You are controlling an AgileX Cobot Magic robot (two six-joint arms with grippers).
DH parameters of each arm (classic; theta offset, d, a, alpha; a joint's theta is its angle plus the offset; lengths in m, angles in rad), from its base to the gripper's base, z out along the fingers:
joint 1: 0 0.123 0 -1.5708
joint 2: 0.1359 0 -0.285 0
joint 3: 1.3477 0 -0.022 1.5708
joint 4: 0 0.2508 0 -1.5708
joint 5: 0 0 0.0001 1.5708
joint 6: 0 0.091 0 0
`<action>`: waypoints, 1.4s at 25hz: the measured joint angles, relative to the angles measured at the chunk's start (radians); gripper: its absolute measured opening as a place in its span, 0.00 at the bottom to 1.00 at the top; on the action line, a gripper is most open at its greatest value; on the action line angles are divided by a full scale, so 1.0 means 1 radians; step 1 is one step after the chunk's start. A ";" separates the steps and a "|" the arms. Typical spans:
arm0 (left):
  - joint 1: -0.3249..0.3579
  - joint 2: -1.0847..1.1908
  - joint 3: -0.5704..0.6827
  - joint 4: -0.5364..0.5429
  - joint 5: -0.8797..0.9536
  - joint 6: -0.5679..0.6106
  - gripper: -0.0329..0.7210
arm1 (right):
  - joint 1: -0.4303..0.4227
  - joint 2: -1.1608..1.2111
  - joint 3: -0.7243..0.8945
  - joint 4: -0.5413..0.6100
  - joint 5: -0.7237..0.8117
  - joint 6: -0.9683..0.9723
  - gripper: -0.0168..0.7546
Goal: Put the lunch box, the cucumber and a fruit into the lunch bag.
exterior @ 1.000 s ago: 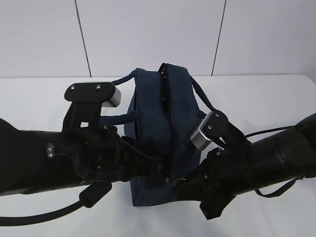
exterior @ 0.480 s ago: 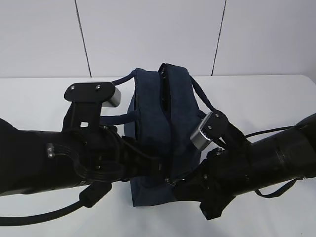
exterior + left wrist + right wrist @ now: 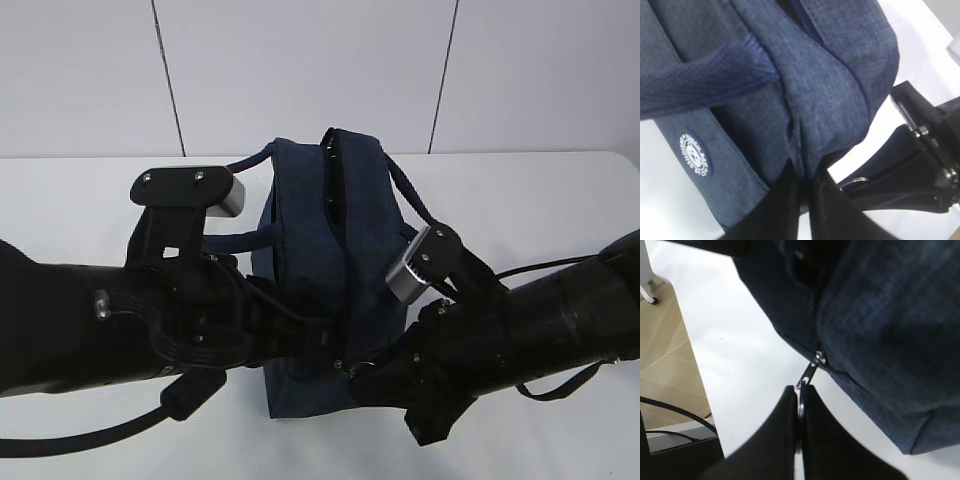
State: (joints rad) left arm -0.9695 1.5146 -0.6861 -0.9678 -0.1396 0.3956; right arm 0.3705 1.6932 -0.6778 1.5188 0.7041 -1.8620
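On the white table (image 3: 90, 200), the navy lunch bag (image 3: 320, 230) stands upright between the 2 arms, its 2 loop handles (image 3: 250, 160) hanging to either side. At its near end the left gripper (image 3: 805, 200) has its fingers together, pinching a fold of the bag's fabric beside the zipper seam. The right gripper (image 3: 799, 412) has its fingers clamped on the silver ring pull (image 3: 807, 375), which stretches from the slider at the bag's near lower corner.
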 joint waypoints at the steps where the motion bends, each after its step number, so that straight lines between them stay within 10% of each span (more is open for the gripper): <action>1: 0.000 0.000 0.000 0.000 0.000 0.000 0.05 | 0.000 -0.003 0.000 0.000 0.000 0.000 0.00; 35: 0.000 0.016 0.000 0.000 -0.023 0.000 0.05 | 0.000 -0.100 0.000 -0.035 -0.004 0.040 0.00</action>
State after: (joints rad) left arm -0.9695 1.5308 -0.6861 -0.9678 -0.1621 0.3956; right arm 0.3705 1.5931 -0.6778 1.4843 0.7005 -1.8219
